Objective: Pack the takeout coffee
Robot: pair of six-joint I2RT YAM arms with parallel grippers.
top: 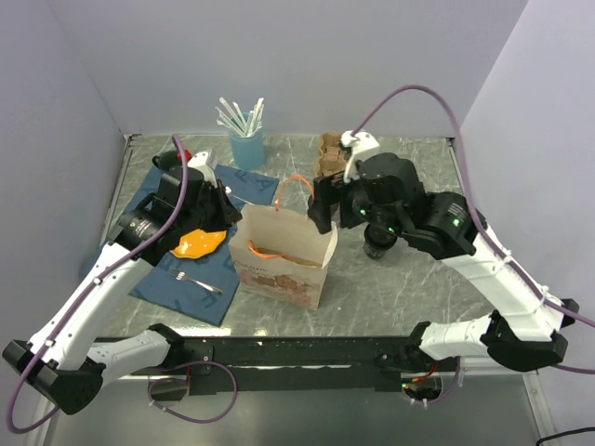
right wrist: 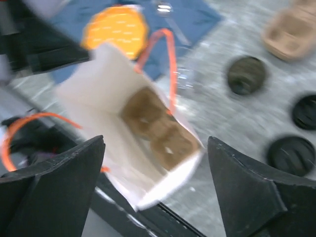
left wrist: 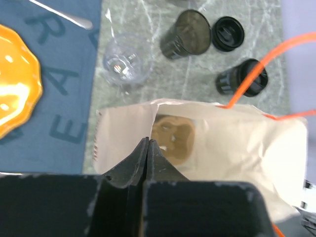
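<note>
the left arm rises from its base at the near left corner of the table point(top: 390, 288), runs long and slanted up over the blue mat point(top: 153, 279), and bends at the wrist so the left end effector point(left wrist: 148, 143) points down at the left rim of the paper bag point(top: 284, 265). in the left wrist view its two fingers are pressed together with no gap. their tips sit right at the bag's edge, but i cannot tell whether paper is caught between them.

the right arm climbs from the near right corner, folds at a high elbow, and reaches back toward the middle. its wrist hangs over the far right corner of the bag. the right end effector point(right wrist: 155, 139) is spread wide above the open mouth, with nothing between the fingers.

the bag stands upright and open in the middle of the table. a brown cup tray point(left wrist: 173, 140) lies at its bottom.

the takeout coffee point(left wrist: 239, 81) stands on the table outside the bag, just beyond the bag's wall, with its lid on. one orange handle point(left wrist: 276, 54) of the bag crosses in front of it. near it are a dark green mug point(left wrist: 185, 34) and a clear glass point(left wrist: 126, 64). an orange plate point(top: 198, 243) rests on the mat beside the left wrist.
</note>
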